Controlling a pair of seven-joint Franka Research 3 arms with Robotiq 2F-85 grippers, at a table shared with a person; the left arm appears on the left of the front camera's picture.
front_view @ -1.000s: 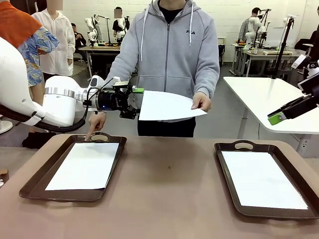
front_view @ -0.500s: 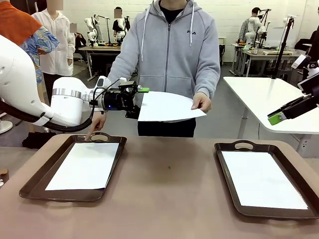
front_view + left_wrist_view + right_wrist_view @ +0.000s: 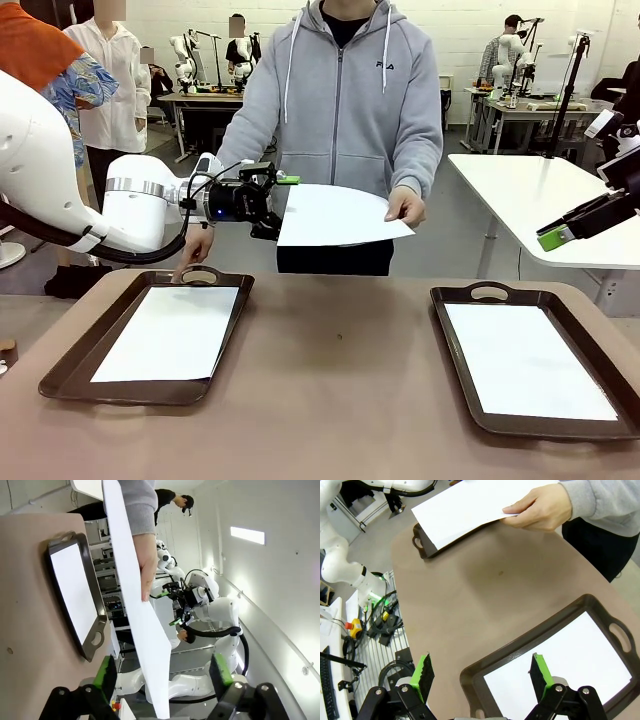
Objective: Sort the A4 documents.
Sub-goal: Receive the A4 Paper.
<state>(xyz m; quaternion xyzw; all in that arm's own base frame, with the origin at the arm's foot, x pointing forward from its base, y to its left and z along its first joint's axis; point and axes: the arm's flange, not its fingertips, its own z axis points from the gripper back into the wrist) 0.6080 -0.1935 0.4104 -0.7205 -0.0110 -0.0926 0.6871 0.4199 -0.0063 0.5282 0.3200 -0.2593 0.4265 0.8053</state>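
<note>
Gripping is not yet done: the left gripper (image 3: 281,205) has its green-padded fingers either side of the near edge of the A4 sheet (image 3: 340,213), one above and one below, with daylight between pad and paper in its own wrist view, so the jaws stand fairly wide and I would not call it a hold. That sheet hangs in the air above the table, beyond the left tray (image 3: 70,372), and the person's hand (image 3: 405,205) pinches its opposite edge.

Paper like this looks feather-light and limp; it already bows a little between the two ends. I reckon it will droop once the person lets go, so the pads want to bite well in from the edge, near the middle of the short side, flat to the sheet. It could slip or crease if pinched at a corner.

Each dark brown tray already carries a white sheet: one (image 3: 170,332) lies flat in the left tray, another (image 3: 525,360) in the right tray (image 3: 455,368). The person's other hand (image 3: 193,245) reaches down to the handle of the left tray, fingertip near it.

Well off from the held sheet, the right gripper (image 3: 552,237) hovers past the right tray's far side, jaws spread wide and empty.
</note>
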